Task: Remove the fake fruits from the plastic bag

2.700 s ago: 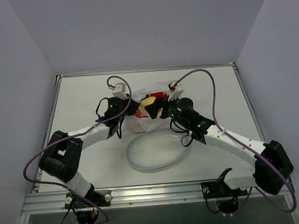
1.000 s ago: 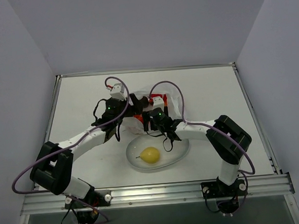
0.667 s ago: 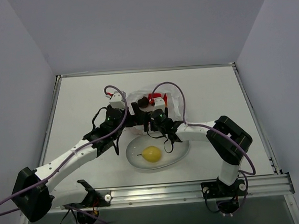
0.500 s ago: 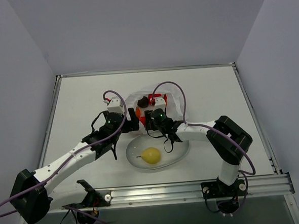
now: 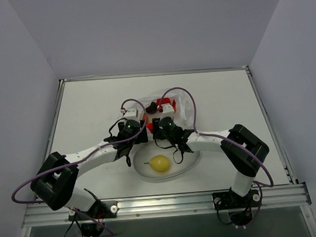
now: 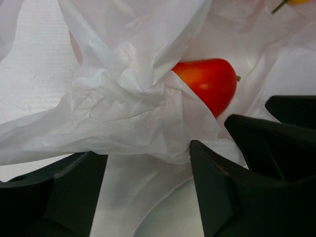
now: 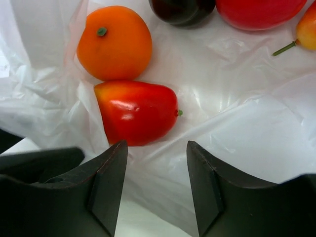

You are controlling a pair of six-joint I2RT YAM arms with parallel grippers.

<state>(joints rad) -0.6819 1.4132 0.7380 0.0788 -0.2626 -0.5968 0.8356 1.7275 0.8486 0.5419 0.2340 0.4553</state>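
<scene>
Right wrist view: the right gripper is hovering open, empty, by the red fruit; loose bag is threatening to get pinched.

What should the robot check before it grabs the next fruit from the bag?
1. Right jaws open: ok, they stand apart.
2. Target lined up: ok, the glossy red-orange elongated plastic fruit lies just ahead of the gap, slightly to one side.
3. Target clear of plastic: not ok, a fold of the thin crinkled white plastic bag covers one end.
4. Left jaws holding the bag: not ok, they stand apart with plastic bunched loose between them.
5. Room on the smooth white oval plate: ok, only the yellow pear-shaped fruit lies there.
</scene>
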